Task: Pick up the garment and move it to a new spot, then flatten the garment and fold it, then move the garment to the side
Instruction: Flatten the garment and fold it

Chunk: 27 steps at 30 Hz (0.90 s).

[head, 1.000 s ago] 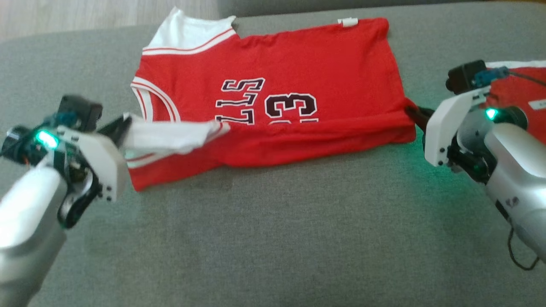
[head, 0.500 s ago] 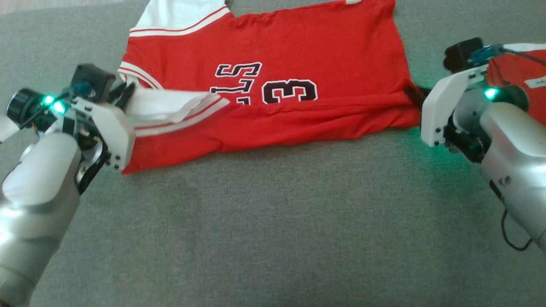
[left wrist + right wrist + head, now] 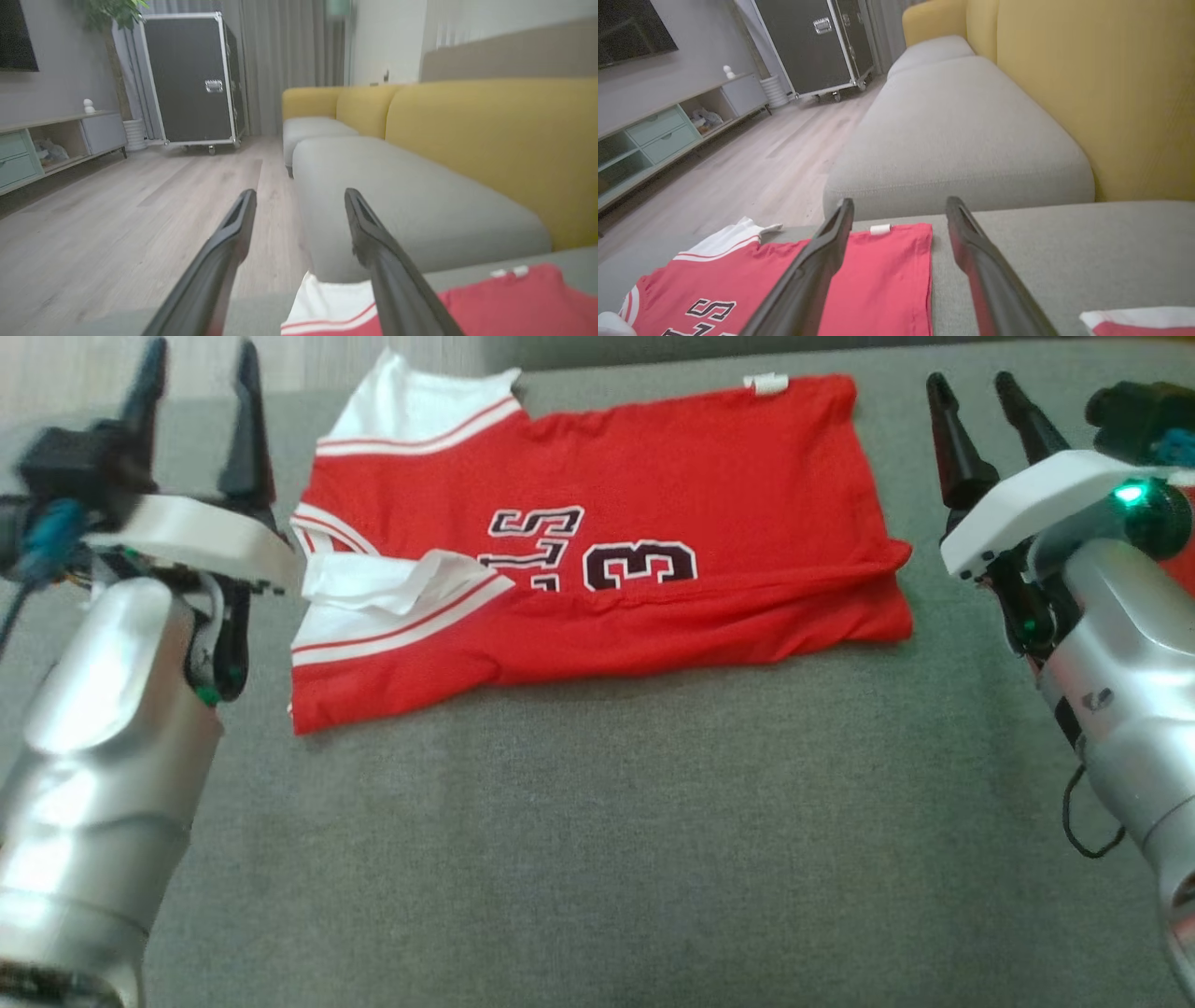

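The garment [image 3: 653, 476] is a red jersey with white trim and dark lettering, lying flat on the grey cushion [image 3: 607, 821]. Its near edge is folded over the lettering, and a white shoulder strap lies folded on it at the left. My left gripper [image 3: 200, 359] stands open and empty, raised just left of the garment's [image 3: 504, 303] collar end. My right gripper [image 3: 969, 383] is also open and empty, raised just right of the hem end. The left gripper [image 3: 300, 193] and right gripper [image 3: 900, 203] both point past the garment [image 3: 887, 280] toward the room.
A second red and white garment [image 3: 1134, 322] lies at the right behind my right arm. The yellow sofa back [image 3: 1087, 93] rises beyond the cushion. A wood floor [image 3: 117, 224], a black wheeled case [image 3: 191, 79] and a low cabinet [image 3: 658, 135] lie past the cushion's far edge.
Both grippers opened and let go of the garment's near edge, then rose with fingers pointing away. The folded edge now rests on the jersey. The head camera also shifted.
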Available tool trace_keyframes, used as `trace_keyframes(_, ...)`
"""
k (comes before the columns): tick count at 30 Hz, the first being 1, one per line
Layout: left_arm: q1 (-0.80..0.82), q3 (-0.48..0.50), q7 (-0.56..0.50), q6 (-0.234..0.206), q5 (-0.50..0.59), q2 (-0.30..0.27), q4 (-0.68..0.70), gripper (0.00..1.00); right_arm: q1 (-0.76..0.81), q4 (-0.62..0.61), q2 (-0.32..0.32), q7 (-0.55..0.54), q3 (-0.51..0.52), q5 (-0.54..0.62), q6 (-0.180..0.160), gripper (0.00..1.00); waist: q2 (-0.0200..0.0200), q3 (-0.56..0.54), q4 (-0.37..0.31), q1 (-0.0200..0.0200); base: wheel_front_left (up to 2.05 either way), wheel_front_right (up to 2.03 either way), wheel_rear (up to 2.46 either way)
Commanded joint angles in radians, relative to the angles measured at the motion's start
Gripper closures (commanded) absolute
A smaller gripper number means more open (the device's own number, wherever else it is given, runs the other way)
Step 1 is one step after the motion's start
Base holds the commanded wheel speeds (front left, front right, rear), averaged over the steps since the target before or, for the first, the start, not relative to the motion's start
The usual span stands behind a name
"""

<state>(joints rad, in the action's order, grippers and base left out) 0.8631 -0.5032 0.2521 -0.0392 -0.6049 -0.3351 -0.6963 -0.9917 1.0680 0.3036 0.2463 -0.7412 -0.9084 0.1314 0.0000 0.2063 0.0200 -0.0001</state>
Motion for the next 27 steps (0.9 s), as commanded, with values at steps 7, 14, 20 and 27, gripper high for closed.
trace_keyframes(7,-0.235,0.252,0.009,-0.042,0.100,0.003,0.333,0.00,0.187,-0.316,0.001,0.015,0.363,0.288,-0.001,0.00,0.0000,-0.079,-0.008,0.0001,0.00,0.00,0.00)
trace_keyframes(14,-0.504,0.390,0.010,-0.020,0.165,0.126,0.479,0.00,0.546,-0.610,-0.187,0.015,0.641,0.644,-0.001,0.00,0.0000,-0.131,-0.021,0.0001,0.00,0.00,0.00)
trace_keyframes(20,-0.650,0.486,0.010,0.027,0.209,0.207,0.494,0.00,0.705,-0.680,-0.249,0.015,0.686,0.754,-0.001,0.00,0.0000,-0.146,-0.033,0.0001,0.00,0.00,0.00)
trace_keyframes(27,-0.692,0.548,0.010,0.068,0.265,0.250,0.452,0.00,0.739,-0.707,-0.253,0.015,0.666,0.734,-0.001,0.00,0.0000,-0.141,-0.048,0.0001,0.00,0.00,0.00)
